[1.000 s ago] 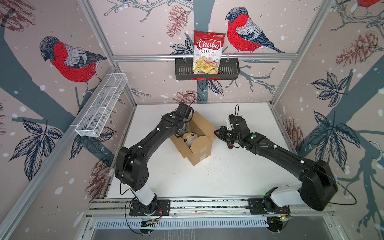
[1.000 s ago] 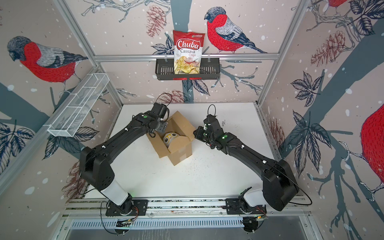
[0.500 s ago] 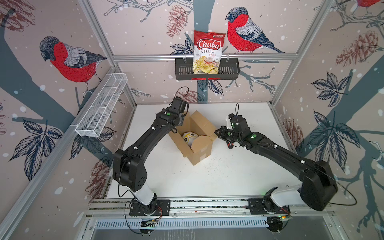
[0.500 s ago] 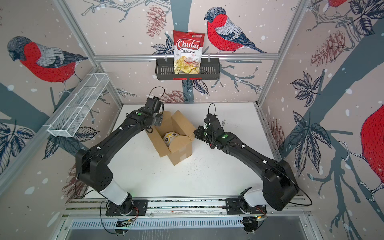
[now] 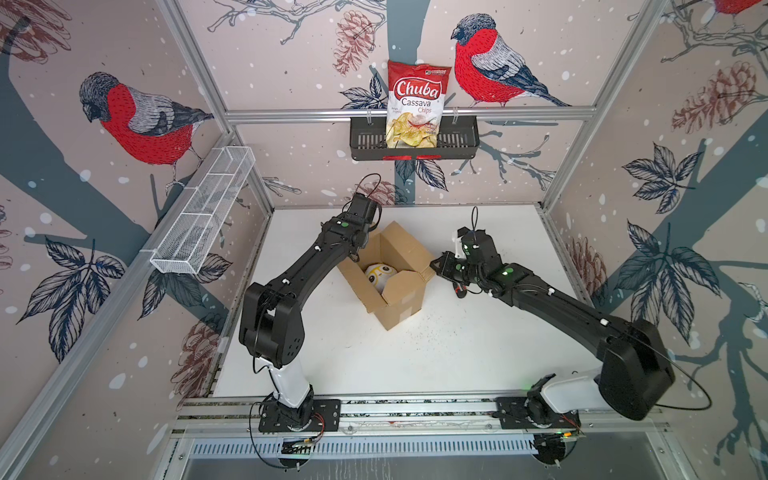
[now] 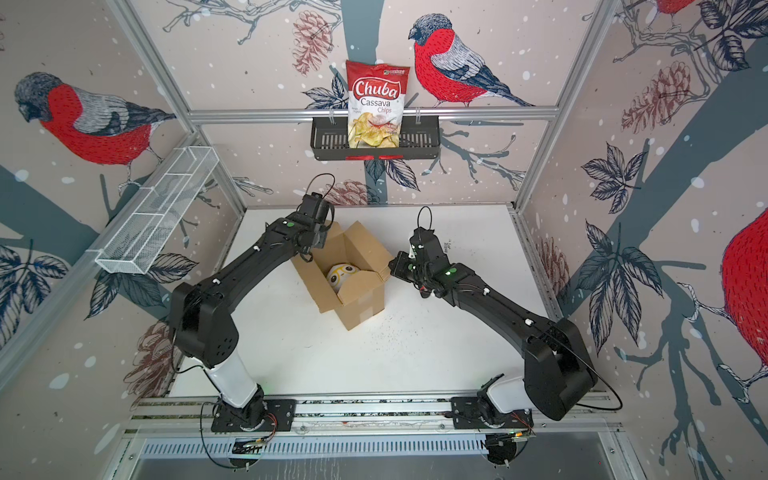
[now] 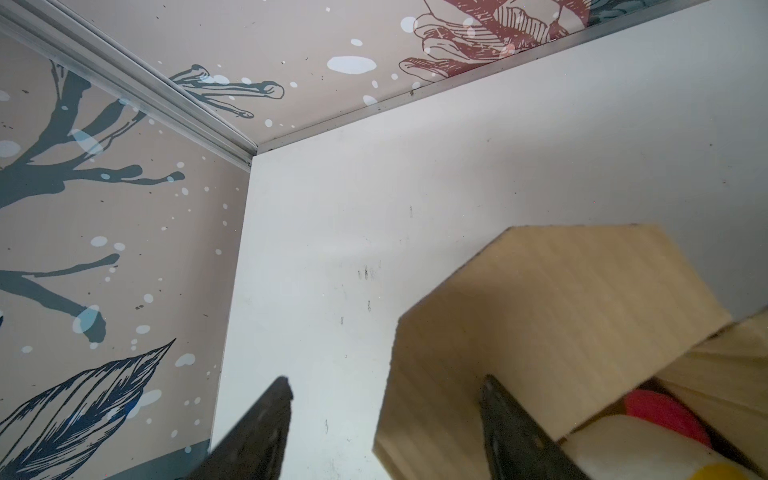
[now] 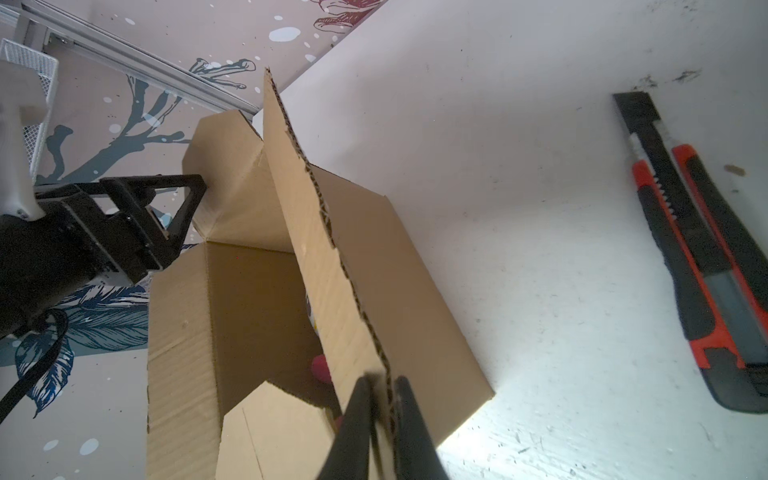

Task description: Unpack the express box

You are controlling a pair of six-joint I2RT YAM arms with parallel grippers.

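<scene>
Newly at express box [image 5: 401,299] flap: left gripper [image 7: 386,379], spread, empty. Clamping another flap: right gripper [image 8: 383,380]. Right wrist view only: knife [image 8: 698,249] beside box.

The express box [image 5: 402,305] hides most of a round toy [image 5: 380,275] (perhaps plush).

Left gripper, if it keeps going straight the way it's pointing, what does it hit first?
Probably the express box: a flap's edge sits between the open fingers of the left gripper, so it would slide onto that flap. Past it lies tabletop, though depth is unclear.
</scene>
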